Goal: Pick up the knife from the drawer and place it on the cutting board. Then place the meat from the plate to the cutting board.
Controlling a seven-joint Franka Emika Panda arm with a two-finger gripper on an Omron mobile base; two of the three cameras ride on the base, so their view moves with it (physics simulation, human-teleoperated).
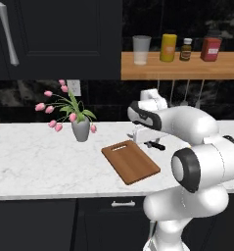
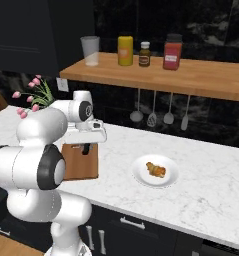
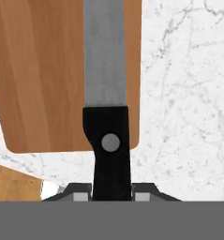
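A: Gripper point(image 3: 111, 194) status?
B: Pinched on the black handle of the knife point(image 3: 106, 93); blade runs out over the cutting board point(image 3: 48, 70), above the counter point(image 3: 183, 93).
A: Nearest container?
B: The drawer point(image 1: 123, 203), front flush under the counter edge, contents hidden.
A: Next?
B: The plate point(image 2: 155, 171), right of the board, holds the meat point(image 2: 156, 170), one tan lump near its centre.
A: Further back?
B: Grey vase point(image 1: 81, 130) with pink tulips. On the wooden shelf point(image 2: 191, 77): a pale cup point(image 2: 90, 50), a yellow jar point(image 2: 125, 50), a small dark bottle point(image 2: 144, 54), a red jar point(image 2: 172, 52); their contents cannot be told.
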